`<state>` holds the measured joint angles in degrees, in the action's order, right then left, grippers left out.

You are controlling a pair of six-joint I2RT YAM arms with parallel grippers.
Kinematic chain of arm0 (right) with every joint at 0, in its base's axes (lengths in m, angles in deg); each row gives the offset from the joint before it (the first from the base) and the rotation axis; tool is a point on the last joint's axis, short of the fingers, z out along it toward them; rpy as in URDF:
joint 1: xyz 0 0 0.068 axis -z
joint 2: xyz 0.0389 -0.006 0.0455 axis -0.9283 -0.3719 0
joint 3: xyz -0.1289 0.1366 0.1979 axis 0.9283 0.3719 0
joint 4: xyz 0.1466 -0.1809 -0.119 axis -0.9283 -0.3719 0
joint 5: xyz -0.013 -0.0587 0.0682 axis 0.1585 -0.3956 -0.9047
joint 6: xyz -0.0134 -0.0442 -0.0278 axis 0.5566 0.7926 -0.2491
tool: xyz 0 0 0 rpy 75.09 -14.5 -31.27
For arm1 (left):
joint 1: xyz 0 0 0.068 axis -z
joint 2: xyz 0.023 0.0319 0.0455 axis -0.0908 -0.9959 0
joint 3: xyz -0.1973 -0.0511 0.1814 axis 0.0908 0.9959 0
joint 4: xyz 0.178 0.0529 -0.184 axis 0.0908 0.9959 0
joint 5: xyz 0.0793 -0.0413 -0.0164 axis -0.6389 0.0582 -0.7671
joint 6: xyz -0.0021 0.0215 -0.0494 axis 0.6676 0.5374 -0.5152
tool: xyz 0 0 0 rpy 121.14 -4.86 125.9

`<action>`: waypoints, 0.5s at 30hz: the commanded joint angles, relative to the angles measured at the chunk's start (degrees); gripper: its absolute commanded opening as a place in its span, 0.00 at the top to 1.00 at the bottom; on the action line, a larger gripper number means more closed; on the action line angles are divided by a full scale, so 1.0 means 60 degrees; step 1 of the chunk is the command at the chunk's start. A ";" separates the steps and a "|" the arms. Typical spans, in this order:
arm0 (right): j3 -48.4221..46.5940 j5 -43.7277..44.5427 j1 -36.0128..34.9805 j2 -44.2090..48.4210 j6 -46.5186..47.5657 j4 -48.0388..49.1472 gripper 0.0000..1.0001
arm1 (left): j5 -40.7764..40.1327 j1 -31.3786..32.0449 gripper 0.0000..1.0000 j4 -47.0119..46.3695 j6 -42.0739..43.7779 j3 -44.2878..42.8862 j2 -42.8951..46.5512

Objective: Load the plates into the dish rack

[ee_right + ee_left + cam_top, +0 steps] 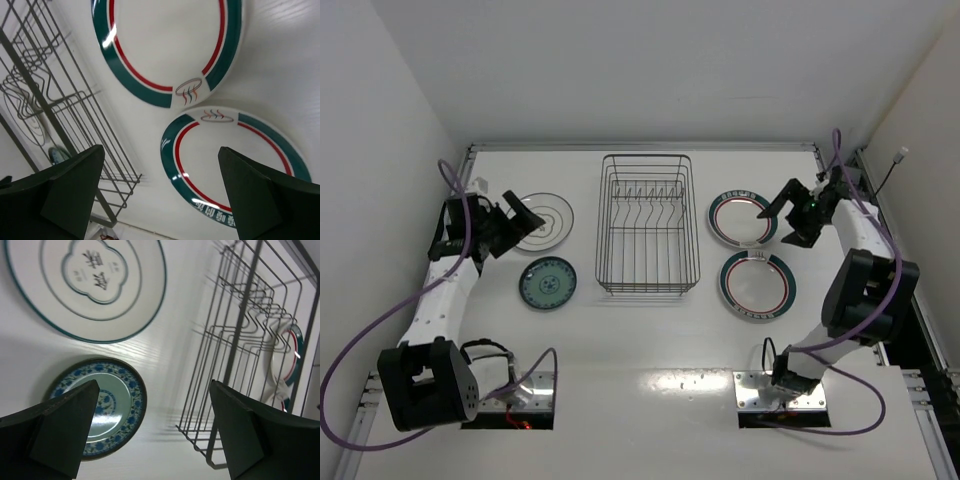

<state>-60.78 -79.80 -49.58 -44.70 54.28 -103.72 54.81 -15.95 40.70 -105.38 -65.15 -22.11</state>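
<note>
**A:** Where does the dish rack sit?

**B:** The dish rack (648,225) stands mid-bench between my two arms, its row of prongs (648,192) upright in the far half.

**A:** And the plates?

**B:** All four lie flat on the bench (650,340), outside the rack. To its left are the ringed plate (545,221) and, nearer my bases, the smaller teal plate (548,283), the two just apart. To its right are the far banded plate (741,217) and the near banded plate (757,284), almost rim to rim.

**A:** Your left tool?

**B:** My left tool (154,385) is spread wide with nothing between the fingers. It is at the left edge of the ringed plate. It is well above the rim, not touching it.

**A:** The right one?

**B:** My right tool (161,150) also gapes wide and grips nothing. It hangs at the right side of the far banded plate, and its camera looks across both banded plates toward the rack.
</note>
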 commanded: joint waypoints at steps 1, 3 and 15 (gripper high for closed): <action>-0.0715 -0.0292 0.0548 -0.0947 0.0129 0.0324 0.06 | 0.1045 0.0281 0.09 -0.0503 0.0463 0.0050 0.0123; -0.0936 -0.0063 0.0549 -0.1387 0.0216 0.0413 0.08 | 0.1192 0.0282 0.09 -0.0504 0.0551 0.0138 0.0123; -0.2064 -0.0002 0.0740 -0.4070 0.0540 0.0662 0.27 | 0.1574 0.0384 0.09 -0.0519 0.1021 0.0344 -0.0345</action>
<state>-70.77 -78.55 -45.47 -68.00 56.12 -101.36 62.81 -14.16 39.25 -101.11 -63.38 -23.84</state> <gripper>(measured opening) 0.742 0.911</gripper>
